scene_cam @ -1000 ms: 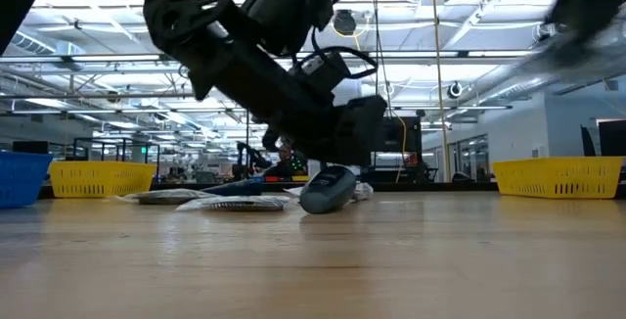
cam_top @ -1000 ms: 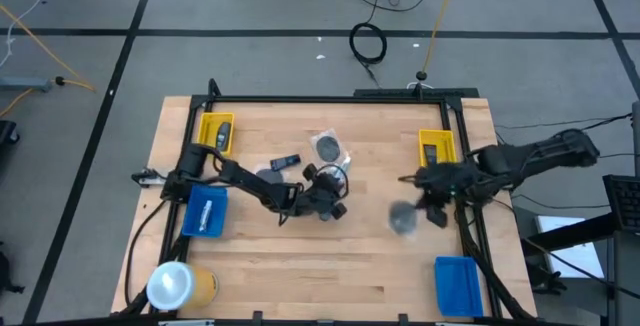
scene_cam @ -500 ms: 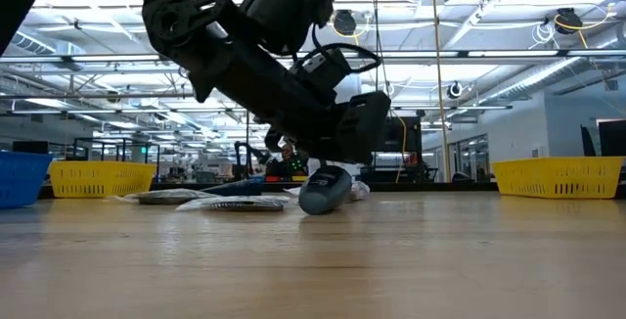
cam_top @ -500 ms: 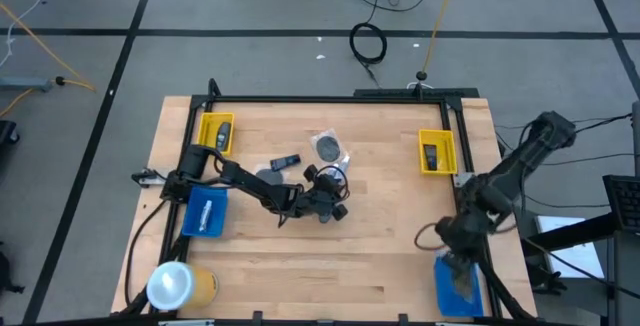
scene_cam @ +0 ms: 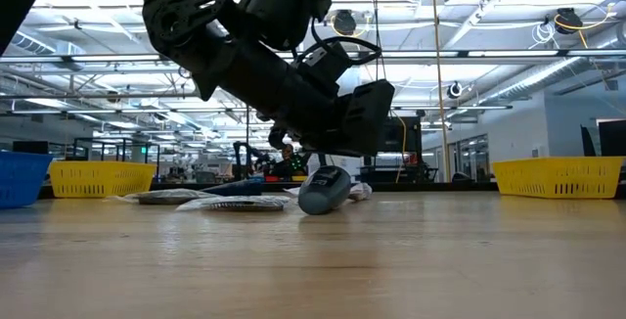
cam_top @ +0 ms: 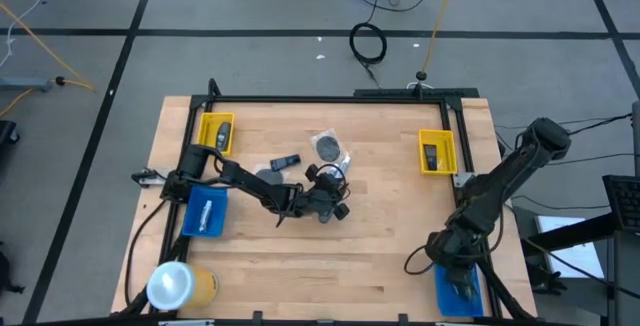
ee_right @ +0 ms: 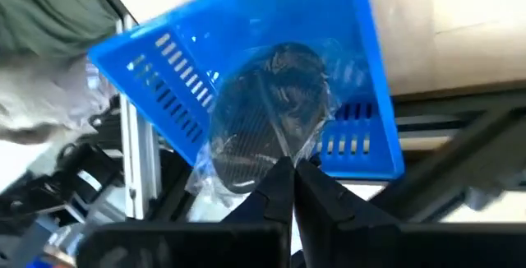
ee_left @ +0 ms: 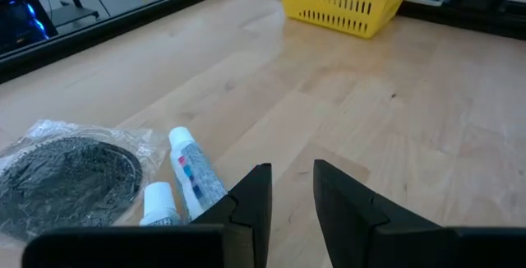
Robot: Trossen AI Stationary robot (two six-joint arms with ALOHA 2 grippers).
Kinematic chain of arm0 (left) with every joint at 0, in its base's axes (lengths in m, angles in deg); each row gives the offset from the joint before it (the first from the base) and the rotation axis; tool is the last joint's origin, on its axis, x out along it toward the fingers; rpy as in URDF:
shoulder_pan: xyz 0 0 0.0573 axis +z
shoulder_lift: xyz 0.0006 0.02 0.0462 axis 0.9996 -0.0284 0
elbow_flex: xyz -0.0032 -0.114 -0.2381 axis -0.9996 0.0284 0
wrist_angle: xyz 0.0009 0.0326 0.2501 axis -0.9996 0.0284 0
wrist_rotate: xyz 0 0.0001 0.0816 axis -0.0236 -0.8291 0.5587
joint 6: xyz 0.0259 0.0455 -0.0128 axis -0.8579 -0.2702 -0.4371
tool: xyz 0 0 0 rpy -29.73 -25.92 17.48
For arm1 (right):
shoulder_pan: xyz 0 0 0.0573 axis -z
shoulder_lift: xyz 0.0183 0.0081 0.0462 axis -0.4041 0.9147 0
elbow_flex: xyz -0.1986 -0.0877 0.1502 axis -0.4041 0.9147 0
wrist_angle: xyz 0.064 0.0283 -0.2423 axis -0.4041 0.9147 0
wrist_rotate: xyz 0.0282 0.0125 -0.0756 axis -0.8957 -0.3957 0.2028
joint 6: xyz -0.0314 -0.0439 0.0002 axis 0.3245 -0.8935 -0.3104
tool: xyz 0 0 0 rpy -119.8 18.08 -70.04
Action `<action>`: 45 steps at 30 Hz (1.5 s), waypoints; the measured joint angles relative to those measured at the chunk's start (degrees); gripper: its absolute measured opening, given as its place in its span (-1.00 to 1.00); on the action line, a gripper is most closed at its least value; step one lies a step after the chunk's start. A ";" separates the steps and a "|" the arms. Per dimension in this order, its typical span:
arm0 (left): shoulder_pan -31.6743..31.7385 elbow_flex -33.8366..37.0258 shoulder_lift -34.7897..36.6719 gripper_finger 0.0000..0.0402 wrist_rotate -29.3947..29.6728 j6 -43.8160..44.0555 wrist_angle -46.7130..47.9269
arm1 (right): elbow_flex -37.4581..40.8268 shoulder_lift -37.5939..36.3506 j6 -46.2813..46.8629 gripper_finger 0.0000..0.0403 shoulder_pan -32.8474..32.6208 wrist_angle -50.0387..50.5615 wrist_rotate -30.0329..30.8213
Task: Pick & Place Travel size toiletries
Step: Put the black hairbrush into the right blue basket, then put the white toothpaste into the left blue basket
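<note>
We see the right claw (ee_right: 293, 172) pinching a bagged grey disc (ee_right: 267, 118) above the blue tray (ee_right: 246, 34); the left claw (ee_left: 290, 187) hangs slightly parted, empty, beside small tubes (ee_left: 194, 177) mid-counter (cam_top: 300, 256).

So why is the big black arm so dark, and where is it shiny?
Low view: bright ceiling lights shine behind the left arm, so it shows as a dark shape. Right wrist view: the clear wrap on the grey disc glints over the blue tray. Left wrist view: the wood table is evenly lit.
</note>
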 joint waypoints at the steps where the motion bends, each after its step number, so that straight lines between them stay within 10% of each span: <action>1: 0.00 0.00 0.00 -0.54 0.00 0.00 0.01 | 0.35 0.17 -0.21 -0.98 -0.01 -1.33 0.34; 8: 0.02 0.00 0.00 -0.54 0.00 0.02 -0.01 | 2.35 0.01 3.34 -0.66 0.55 -3.99 6.16; 19: 0.02 0.00 0.00 -0.54 0.00 0.11 -0.03 | 2.77 -9.23 14.18 -0.01 9.51 -9.64 -0.73; 27: 0.02 0.00 0.00 -0.54 0.00 0.10 -0.04 | 4.42 -12.64 -11.23 -0.07 16.08 -22.97 37.95; 31: 0.02 0.00 0.00 -0.54 0.00 0.20 -0.04 | 13.80 -10.54 -32.28 -0.10 17.21 -52.34 59.60; 37: -0.49 0.00 0.30 -0.54 0.05 -3.19 0.78 | 29.41 -0.89 -50.09 -0.04 21.99 -97.04 70.73; 45: -1.55 -0.04 4.98 -0.54 3.82 1.45 15.61 | 29.04 12.02 -53.99 0.25 26.32 -100.37 78.43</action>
